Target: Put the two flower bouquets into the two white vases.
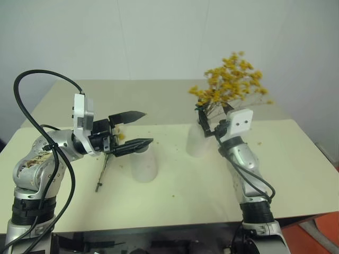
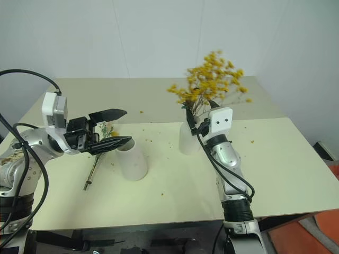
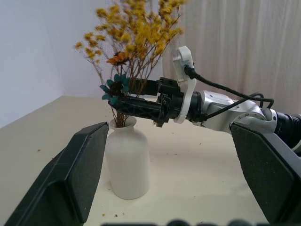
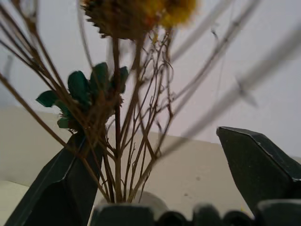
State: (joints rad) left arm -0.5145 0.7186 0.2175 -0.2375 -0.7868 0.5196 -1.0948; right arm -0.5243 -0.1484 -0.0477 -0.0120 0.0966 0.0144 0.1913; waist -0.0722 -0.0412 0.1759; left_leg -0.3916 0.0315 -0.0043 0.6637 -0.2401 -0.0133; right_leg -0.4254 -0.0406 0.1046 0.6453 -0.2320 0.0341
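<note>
Two white vases were positioned on the counter (image 1: 296, 159): the narrow-necked vase (image 3: 128, 160) contained the yellow bouquet (image 1: 230, 82); the tapered vase (image 2: 132, 159) was empty. Both the right hand (image 1: 207, 123) and left hand (image 1: 136, 128) were fully open, holding nothing.

head pair: high, looking down, table (image 1: 169, 201) | wrists: close, both see bottle vase (image 3: 127, 165)

- Sparse bouquet (image 2: 98, 153): sprig end partly hidden behind left gripper (image 2: 117, 127) fingers; only bare stem shows below them.
- Yellow bouquet (image 4: 123, 117): blossoms beyond right gripper (image 4: 160, 181) fingers blurred, cut off at frame edge.
- Bottle vase (image 4: 136, 197): only rim visible between fingers.
</note>
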